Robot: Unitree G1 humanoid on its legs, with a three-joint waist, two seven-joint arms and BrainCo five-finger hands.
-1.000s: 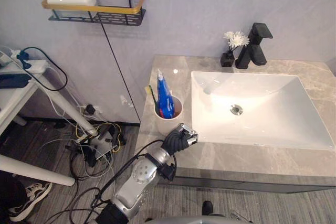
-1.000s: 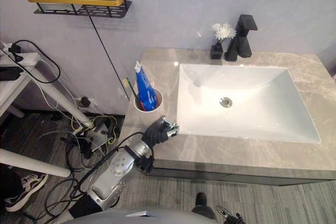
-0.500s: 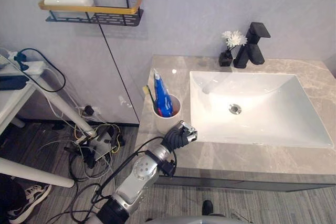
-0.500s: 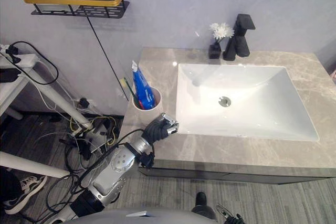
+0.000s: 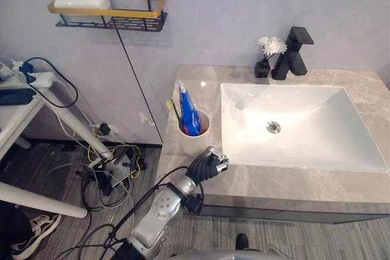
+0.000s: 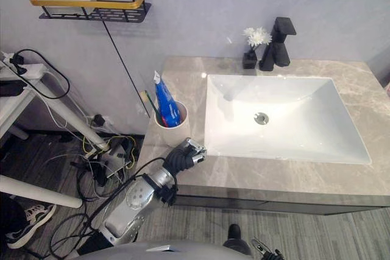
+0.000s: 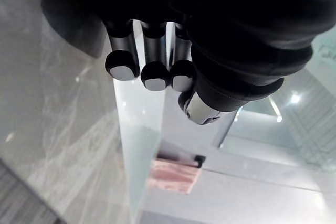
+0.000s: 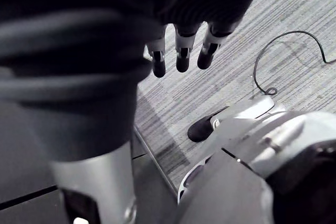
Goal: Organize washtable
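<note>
Left robot hand (image 5: 208, 165) curled shut, empty, at counter (image 5: 198, 89) front edge near cup (image 5: 194, 143); right robot hand (image 8: 182, 56) relaxed. We'd uncurl first, grip cup low, clear of toothpaste (image 5: 189, 111).

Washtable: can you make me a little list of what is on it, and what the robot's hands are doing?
counter: grey stone counter with a white sink set into it
cup: white cup near the counter's left edge, beside the sink
in the cup: blue tube and toothbrush, both sticking up
at the back: black tap, with a small flower vase to its left
left hand: left hand with fingers curled, holding nothing, just in front of the cup
right hand: right hand with fingers relaxed, hanging above the floor
</note>
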